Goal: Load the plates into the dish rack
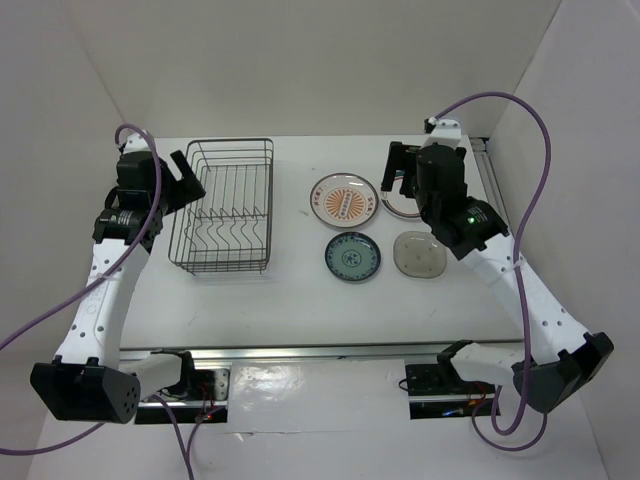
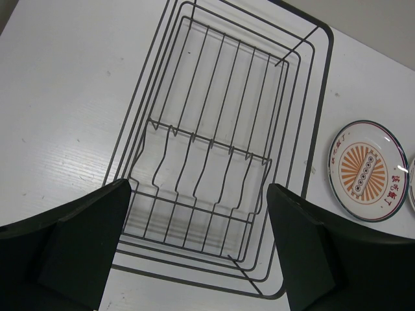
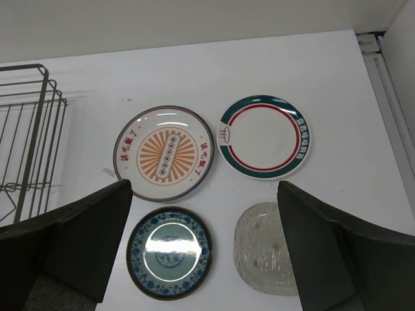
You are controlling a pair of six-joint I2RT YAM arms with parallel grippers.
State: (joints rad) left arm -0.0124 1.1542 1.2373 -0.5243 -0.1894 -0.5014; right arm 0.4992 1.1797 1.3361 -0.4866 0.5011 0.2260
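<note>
The dark wire dish rack [image 1: 225, 205] stands empty at the left of the table, and it also shows in the left wrist view [image 2: 220, 129]. The white plate with the orange centre [image 1: 344, 200] lies flat to its right. The blue-green patterned plate [image 1: 352, 257] and the translucent grey-beige plate [image 1: 419, 253] lie in front of it. My left gripper [image 1: 190, 178] is open and empty above the rack's left side [image 2: 198, 259]. My right gripper [image 1: 400, 170] is open and empty, hovering above the plates [image 3: 204, 253]. The right wrist view shows the orange plate [image 3: 164, 153], the blue-green plate [image 3: 169, 252] and the translucent plate [image 3: 266, 249].
A fourth plate, white with a green and red rim [image 3: 264, 137], lies right of the orange plate, mostly hidden under my right arm in the top view. White walls close in the table's back and sides. A metal rail [image 3: 389, 71] runs along the right edge.
</note>
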